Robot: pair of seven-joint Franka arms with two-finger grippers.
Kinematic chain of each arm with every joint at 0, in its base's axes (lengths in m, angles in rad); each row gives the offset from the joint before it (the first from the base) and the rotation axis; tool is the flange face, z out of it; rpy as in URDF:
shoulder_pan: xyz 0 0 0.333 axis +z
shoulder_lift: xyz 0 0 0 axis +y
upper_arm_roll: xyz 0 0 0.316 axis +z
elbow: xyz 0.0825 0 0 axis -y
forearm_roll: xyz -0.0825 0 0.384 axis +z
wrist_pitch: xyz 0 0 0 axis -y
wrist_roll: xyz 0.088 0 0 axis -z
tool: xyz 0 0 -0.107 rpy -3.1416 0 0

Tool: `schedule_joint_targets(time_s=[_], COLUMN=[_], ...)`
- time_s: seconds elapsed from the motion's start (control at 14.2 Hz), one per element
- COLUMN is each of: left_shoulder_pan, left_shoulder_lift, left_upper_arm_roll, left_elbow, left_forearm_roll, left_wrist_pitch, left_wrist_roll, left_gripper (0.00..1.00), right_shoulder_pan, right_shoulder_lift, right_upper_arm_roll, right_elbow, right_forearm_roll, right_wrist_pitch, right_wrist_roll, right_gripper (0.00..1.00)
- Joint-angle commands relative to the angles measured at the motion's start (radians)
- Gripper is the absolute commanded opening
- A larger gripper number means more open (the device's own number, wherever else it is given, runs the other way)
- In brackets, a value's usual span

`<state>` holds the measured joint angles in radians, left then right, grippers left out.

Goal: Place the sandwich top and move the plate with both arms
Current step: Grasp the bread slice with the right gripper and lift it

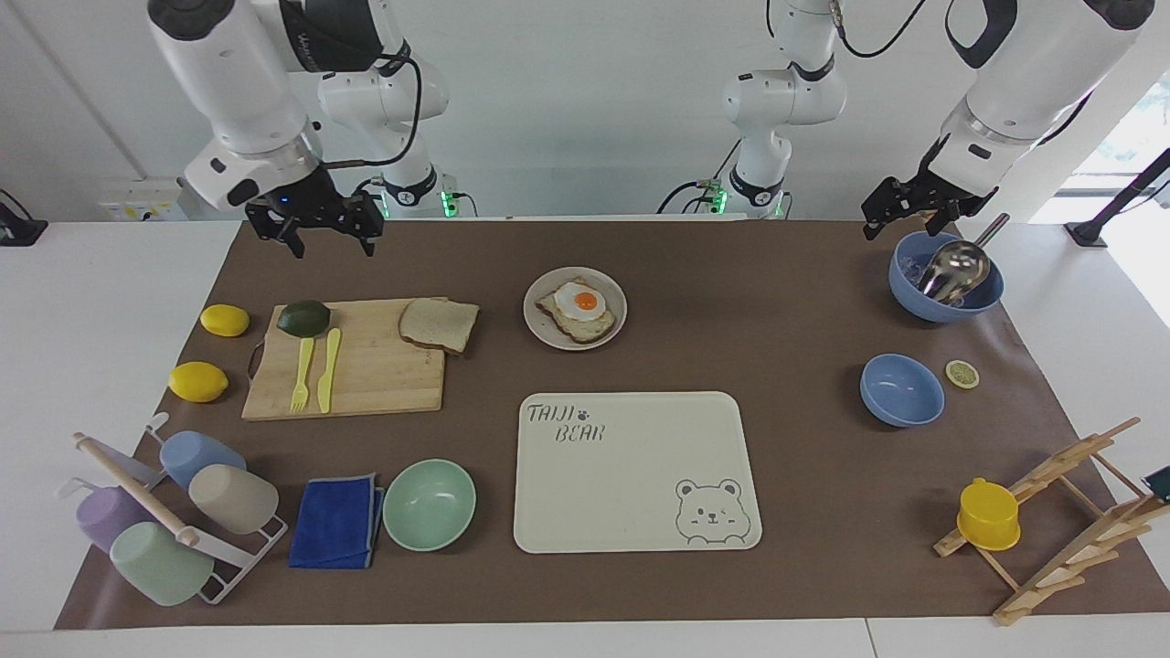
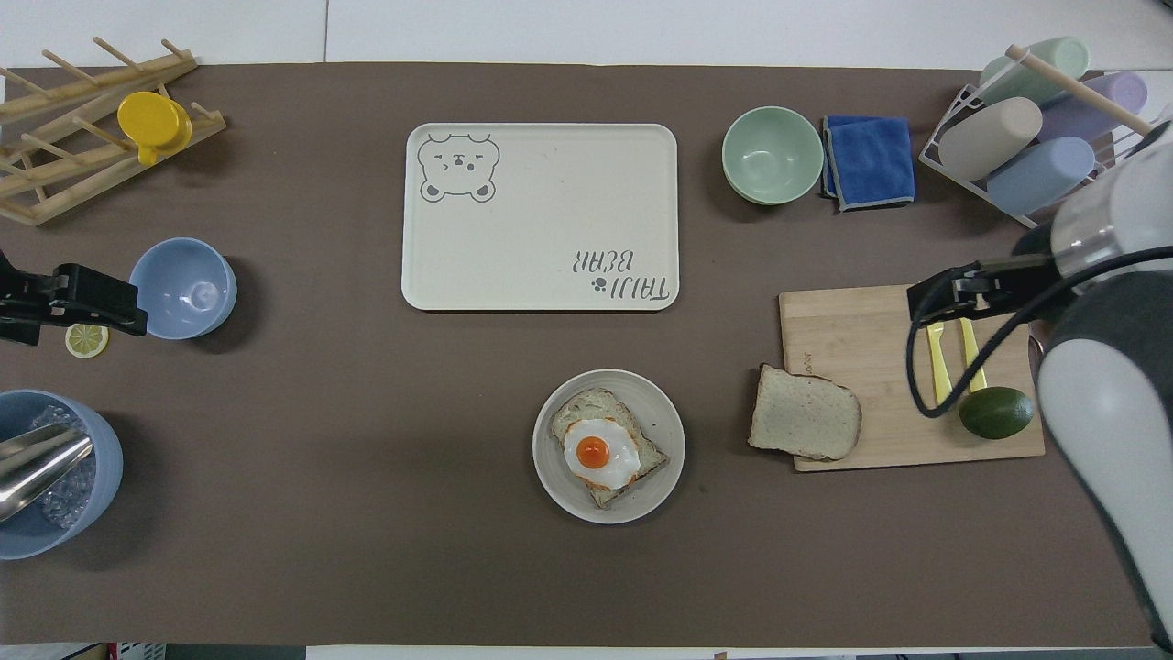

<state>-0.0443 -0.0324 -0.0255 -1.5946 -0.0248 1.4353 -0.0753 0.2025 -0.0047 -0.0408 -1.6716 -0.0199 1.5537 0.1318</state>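
Two big arms, white rounded shells, black bands at joints, small pale lettering on the right arm's black band. Right arm [image 1: 228,82]: silver ring at the wrist, black cable looping from wrist up to the forearm, tiny blue light on the black gripper body. Right gripper [image 1: 331,239]: black, boxy, two short fingers. Left arm [image 1: 1024,82]: same white shell, silver wrist ring, black cable. Left gripper [image 1: 905,217]: black.

Bright even indoor light, soft short shadows beside objects, daylight glare at one edge, sharp focus
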Motion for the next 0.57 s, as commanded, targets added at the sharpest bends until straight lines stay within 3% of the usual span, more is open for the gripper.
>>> schedule_joint_targets(time_s=[0.0,0.28,0.49], left_shoulder_pan=[0.009,0.009,0.009], left_shoulder_lift=[-0.026,-0.027,-0.027], left_upper_arm_roll=[-0.005,-0.005,-0.005], left_elbow=[-0.033,-0.033,-0.033], left_forearm_roll=[0.013,0.013,0.013], left_wrist_pitch=[0.014,0.014,0.014], left_wrist_roll=[0.003,0.003,0.003], left_gripper=[1.0,1.0,1.0], right_shoulder_pan=[0.188,0.268,0.296], right_shoulder_lift=[0.125,0.313,0.4], right_upper_arm_roll=[0.006,0.007,0.006], right_elbow=[-0.005,-0.01,-0.036], right_forearm_roll=[-0.168,-0.218,-0.238], right_wrist_pitch=[0.066,0.126,0.121], right_wrist_roll=[0.232,0.383,0.456], right_gripper=[1.0,1.0,1.0])
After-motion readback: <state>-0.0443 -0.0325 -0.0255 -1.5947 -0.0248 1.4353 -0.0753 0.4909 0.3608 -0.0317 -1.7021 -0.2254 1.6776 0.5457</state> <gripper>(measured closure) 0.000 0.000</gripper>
